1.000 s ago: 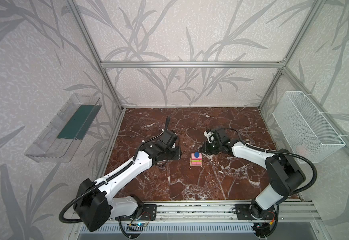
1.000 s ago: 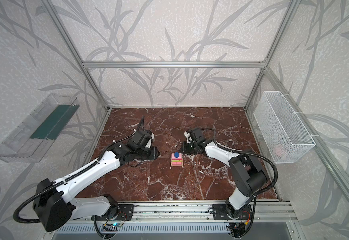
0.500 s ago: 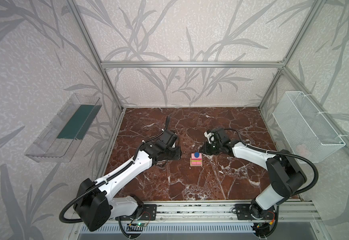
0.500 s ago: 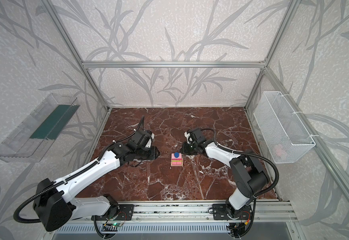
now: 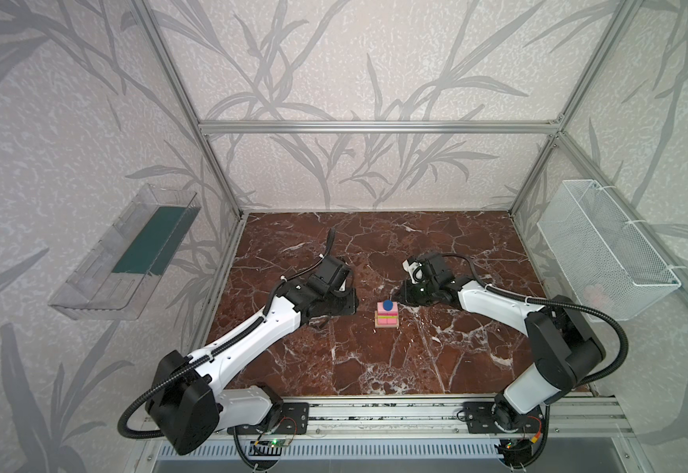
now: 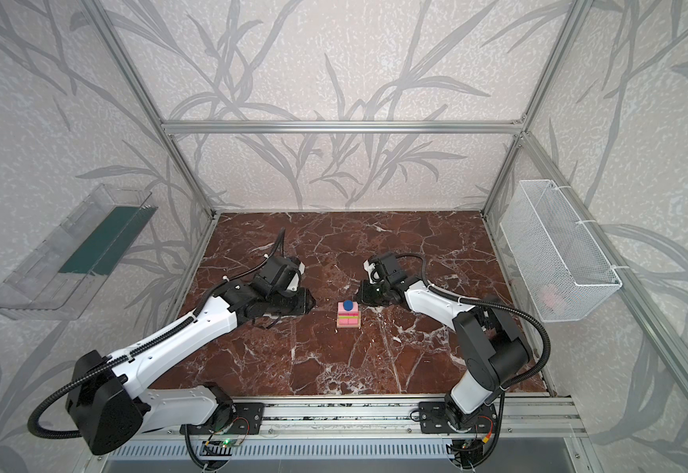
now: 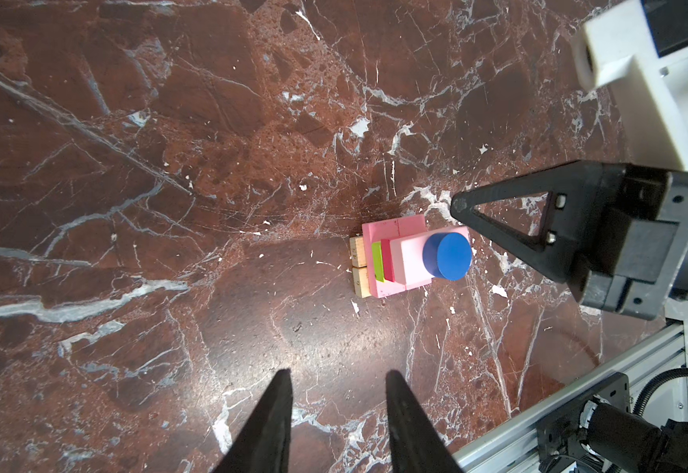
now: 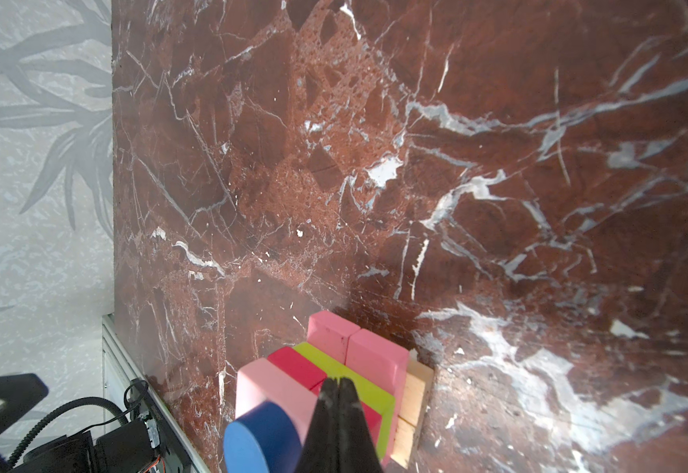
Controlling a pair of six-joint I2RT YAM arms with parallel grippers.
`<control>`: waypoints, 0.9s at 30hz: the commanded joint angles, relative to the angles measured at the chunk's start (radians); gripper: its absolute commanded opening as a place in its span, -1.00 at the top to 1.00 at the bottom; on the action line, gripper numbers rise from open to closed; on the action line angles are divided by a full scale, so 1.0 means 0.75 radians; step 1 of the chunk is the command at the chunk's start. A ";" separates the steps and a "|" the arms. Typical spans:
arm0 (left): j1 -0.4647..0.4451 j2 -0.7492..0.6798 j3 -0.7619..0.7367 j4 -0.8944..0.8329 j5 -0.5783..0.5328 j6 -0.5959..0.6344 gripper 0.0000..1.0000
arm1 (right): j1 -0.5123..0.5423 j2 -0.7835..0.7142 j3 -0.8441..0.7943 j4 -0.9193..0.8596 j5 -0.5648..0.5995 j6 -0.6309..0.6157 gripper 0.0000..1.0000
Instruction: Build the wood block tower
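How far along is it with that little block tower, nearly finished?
It looks finished. Done: the tower stands on the table, tan bars lowest, pink bars, green bar and red block above, blue disc on top; I see no loose blocks. In hand: nothing; the left fingers are open and empty, the right fingers shut and empty near the tower. Left: probably only drawing the arms back.

- The desk (image 5: 375, 368) is a slab of dark red-brown marble, veined in white and grey; an aluminium rail (image 5: 375, 405) runs along its near edge.
- Two tan bars (image 7: 358, 252) lie flat on the stone near its middle, side by side and touching.
- They form the foot of the tower (image 5: 387, 316); the pink bars (image 7: 395, 227) rest across them, clear of the marble.
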 commanded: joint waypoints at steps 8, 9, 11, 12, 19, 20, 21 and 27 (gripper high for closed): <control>0.006 0.012 -0.007 0.022 0.009 0.000 0.25 | 0.007 -0.051 -0.024 -0.020 0.010 0.001 1.00; 0.006 0.012 -0.007 0.022 0.008 0.001 0.25 | 0.007 -0.053 -0.024 -0.019 0.010 0.001 1.00; 0.005 0.012 -0.008 0.023 0.010 0.000 0.25 | 0.006 -0.053 -0.024 -0.019 0.010 0.001 1.00; 0.006 0.015 -0.007 0.021 0.008 -0.001 0.25 | 0.007 -0.054 -0.026 -0.019 0.010 0.001 1.00; 0.006 0.022 -0.007 0.024 0.016 -0.001 0.25 | 0.006 -0.060 -0.036 -0.018 0.012 0.001 1.00; 0.006 0.021 -0.007 0.023 0.016 -0.001 0.25 | 0.007 -0.060 -0.037 -0.016 0.012 0.001 1.00; 0.006 0.021 -0.008 0.023 0.019 0.000 0.25 | 0.008 -0.060 -0.037 -0.016 0.010 0.001 1.00; 0.005 0.020 -0.007 0.025 0.023 -0.002 0.25 | 0.007 -0.068 -0.045 -0.016 0.013 0.000 1.00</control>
